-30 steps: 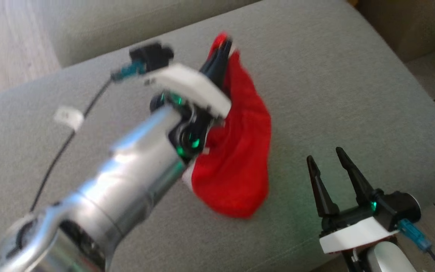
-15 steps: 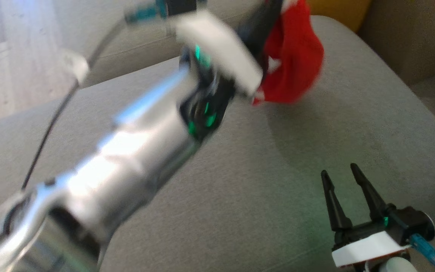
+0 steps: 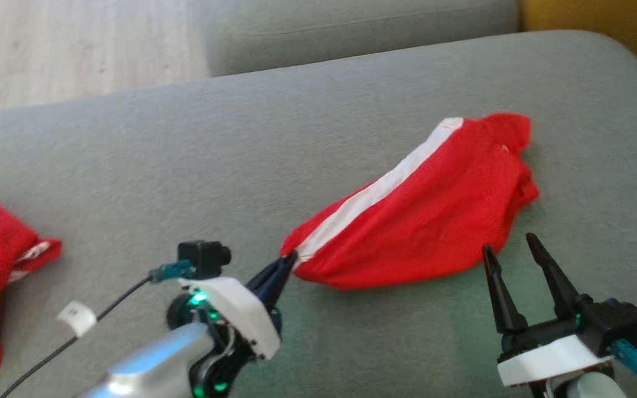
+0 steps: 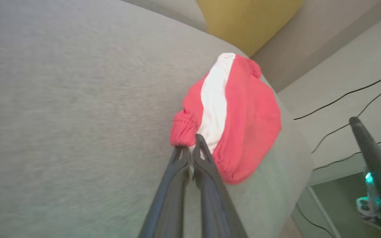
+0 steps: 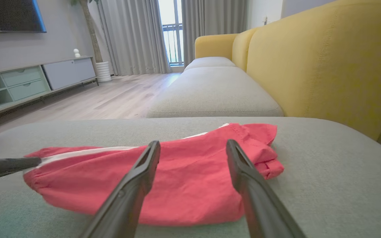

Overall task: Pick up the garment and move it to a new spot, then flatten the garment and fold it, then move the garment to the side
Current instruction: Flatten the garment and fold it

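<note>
Garment [image 3: 418, 221] corner sits pinched between left gripper [image 3: 291, 258] tips; right gripper [image 3: 509, 246] gapes empty beside it. Thin pinch may slip when tugged.

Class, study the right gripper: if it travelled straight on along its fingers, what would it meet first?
The red garment. The open right gripper points at its near edge on the grey cushion, though the gripper's height is unclear, so it might skim over the cloth.

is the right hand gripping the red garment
No, the right hand is open and empty, while the left hand pinches one end of the red garment.
</note>
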